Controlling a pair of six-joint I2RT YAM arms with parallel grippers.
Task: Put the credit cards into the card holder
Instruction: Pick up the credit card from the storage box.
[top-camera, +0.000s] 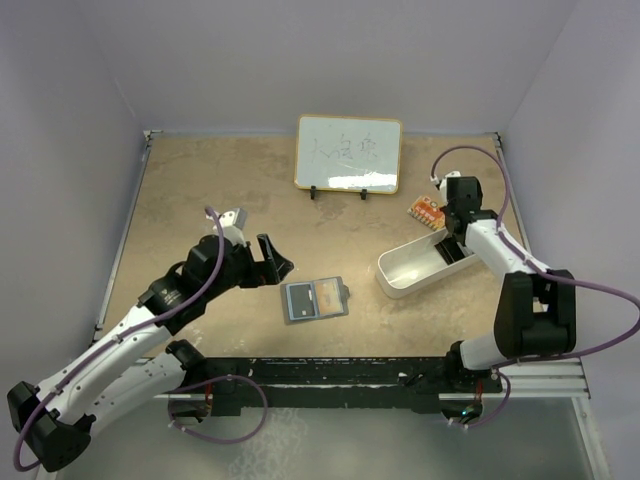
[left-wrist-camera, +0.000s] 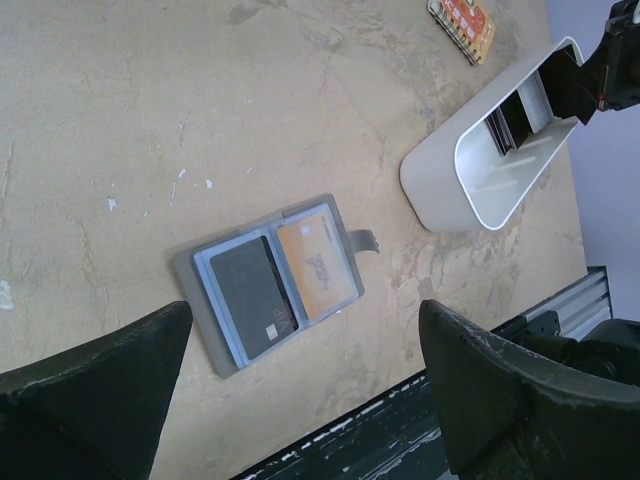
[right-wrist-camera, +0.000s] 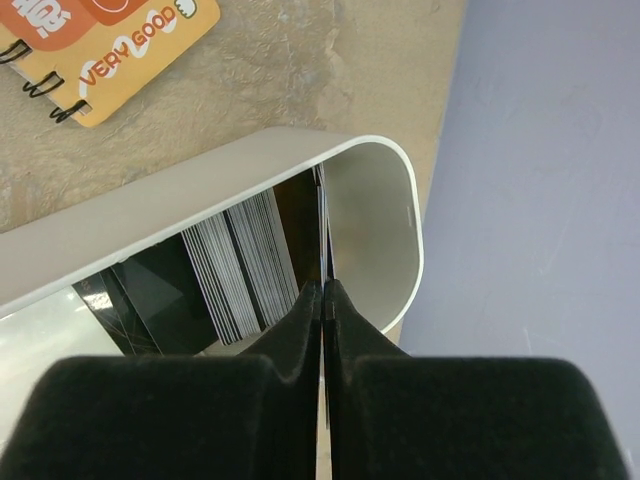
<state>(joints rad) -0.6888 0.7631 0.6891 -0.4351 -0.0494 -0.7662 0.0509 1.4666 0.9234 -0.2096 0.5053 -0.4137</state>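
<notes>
Two hands, two very different postures! The left hand hovers above the bench with its fingers spread wide, nothing between them. The card holder lies flat and open on the bench just beside it, an orange-gold card in one clear pocket and a dark card in the other. Over on the far side, the right hand is just above the white tray, tips pressed tight together. A thin edge shows between them, and I cannot tell what it is. An orange notepad lies just behind the tray, and a whiteboard stands at the back.
</notes>
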